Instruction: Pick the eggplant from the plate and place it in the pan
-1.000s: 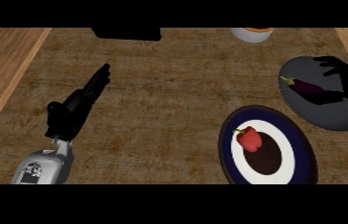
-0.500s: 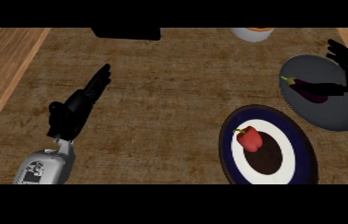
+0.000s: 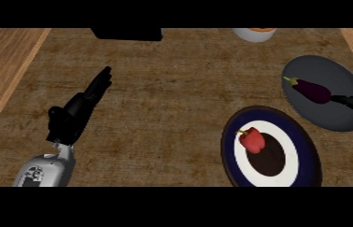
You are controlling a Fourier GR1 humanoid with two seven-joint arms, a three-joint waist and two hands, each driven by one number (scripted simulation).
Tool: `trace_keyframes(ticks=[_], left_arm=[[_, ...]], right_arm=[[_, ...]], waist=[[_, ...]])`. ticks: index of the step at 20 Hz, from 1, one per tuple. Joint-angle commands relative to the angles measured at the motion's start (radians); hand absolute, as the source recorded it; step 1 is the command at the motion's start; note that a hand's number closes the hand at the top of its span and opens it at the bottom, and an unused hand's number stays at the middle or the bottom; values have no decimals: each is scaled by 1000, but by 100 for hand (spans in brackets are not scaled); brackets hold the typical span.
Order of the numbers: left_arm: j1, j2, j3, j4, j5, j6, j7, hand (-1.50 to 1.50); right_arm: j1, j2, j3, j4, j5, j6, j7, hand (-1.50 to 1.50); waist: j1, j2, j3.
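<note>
The purple eggplant (image 3: pixel 312 90) lies in the grey pan (image 3: pixel 322 117) at the right edge, its green stem pointing up-left. Just below-left of the pan sits a dark blue plate (image 3: pixel 232 158) with a white ring, holding a red pepper (image 3: pixel 252 140). Only a small black piece of my right hand (image 3: pixel 342 99) shows at the right edge, touching or just beside the eggplant's lower end. My left hand (image 3: pixel 74 115) rests open on the counter at the left, fingers straight and pointing up-right, holding nothing.
A black object (image 3: pixel 127 33) stands at the back, left of centre. A white bowl with an orange rim (image 3: pixel 254 33) sits at the back right. A lighter wooden strip (image 3: pixel 17 53) runs along the counter's left side.
My right hand has drawn away from over the pan toward the right edge and is nearly out of view. The eggplant stays in the pan. The left hand has not moved.
</note>
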Motion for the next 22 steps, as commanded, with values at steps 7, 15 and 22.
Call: trace_keyframes(ticks=[7, 15, 22], left_arm=[[12, -28, -19, -18, -25, 29, 25, 0], [14, 19, 38, 7, 5, -9, -2, 0], [20, -5, 20, 5, -13, 9, 3, 0]], right_arm=[[143, -91, -34, -42, -45, 230, -215, -150], [285, -25, -19, -65, -52, 263, -321, -150], [356, -37, -18, -98, -73, 277, -365, -150]], waist=[[-17, -8, 1], [-31, -14, -1], [-38, -17, 0]])
